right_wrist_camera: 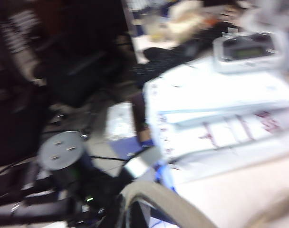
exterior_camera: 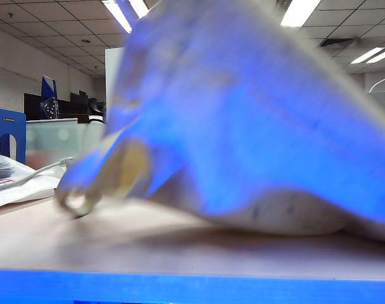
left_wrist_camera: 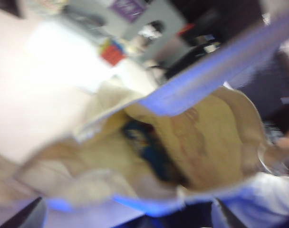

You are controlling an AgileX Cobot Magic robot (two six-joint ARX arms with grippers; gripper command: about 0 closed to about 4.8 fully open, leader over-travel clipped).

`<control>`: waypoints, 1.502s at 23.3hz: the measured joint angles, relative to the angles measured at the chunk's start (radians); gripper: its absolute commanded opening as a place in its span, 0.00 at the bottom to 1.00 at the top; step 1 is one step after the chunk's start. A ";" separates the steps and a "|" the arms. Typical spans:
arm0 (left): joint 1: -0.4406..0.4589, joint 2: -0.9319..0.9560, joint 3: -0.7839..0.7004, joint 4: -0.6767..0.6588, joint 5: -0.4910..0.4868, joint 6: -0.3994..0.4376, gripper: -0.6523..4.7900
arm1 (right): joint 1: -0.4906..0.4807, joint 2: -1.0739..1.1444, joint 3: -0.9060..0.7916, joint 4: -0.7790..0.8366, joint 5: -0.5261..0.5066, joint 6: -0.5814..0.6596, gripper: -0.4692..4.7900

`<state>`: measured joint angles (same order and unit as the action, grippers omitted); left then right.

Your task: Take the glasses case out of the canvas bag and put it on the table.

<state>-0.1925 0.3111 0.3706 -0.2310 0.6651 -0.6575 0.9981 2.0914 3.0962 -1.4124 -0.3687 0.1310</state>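
The canvas bag (exterior_camera: 256,126) is lifted close to the exterior camera, blurred and tinted blue, and fills most of that view. Its metal ring (exterior_camera: 77,202) hangs just above the table (exterior_camera: 180,247). In the left wrist view the canvas bag (left_wrist_camera: 216,137) gapes open, and a dark blue shape inside looks like the glasses case (left_wrist_camera: 149,149). My left gripper (left_wrist_camera: 125,214) is open in front of that mouth, holding nothing. My right gripper (right_wrist_camera: 135,216) is shut on the bag's beige strap (right_wrist_camera: 173,202). Neither gripper shows in the exterior view.
A red-orange Rubik's cube (left_wrist_camera: 112,52) lies on the table beyond the bag. White papers (exterior_camera: 15,183) and a cable sit at the left of the exterior view, with a blue box (exterior_camera: 6,133) behind. Printed sheets (right_wrist_camera: 220,109) and a grey device (right_wrist_camera: 244,50) lie near the right arm.
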 measured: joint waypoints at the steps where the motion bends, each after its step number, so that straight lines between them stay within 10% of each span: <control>1: -0.002 0.001 -0.001 -0.047 -0.028 0.051 1.00 | 0.008 0.014 0.000 0.000 0.017 0.022 0.08; 8: -0.089 0.001 -0.002 -0.192 -0.053 0.230 1.00 | 0.093 0.063 0.002 0.001 -0.017 0.066 0.08; 14: -0.123 0.002 -0.140 -0.125 -0.076 0.212 1.00 | 0.193 0.111 0.002 0.002 -0.040 0.079 0.08; 27: -0.211 0.000 -0.227 0.094 -0.181 0.183 1.00 | 0.128 0.259 0.002 0.018 0.460 -0.145 0.08; 35: -0.236 -0.021 -0.226 0.106 -0.188 0.183 1.00 | 0.023 0.275 0.001 0.007 0.501 -0.189 0.08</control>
<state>-0.4286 0.2905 0.1444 -0.1249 0.4774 -0.4740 1.0214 2.3669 3.0970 -1.4052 0.1326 -0.0582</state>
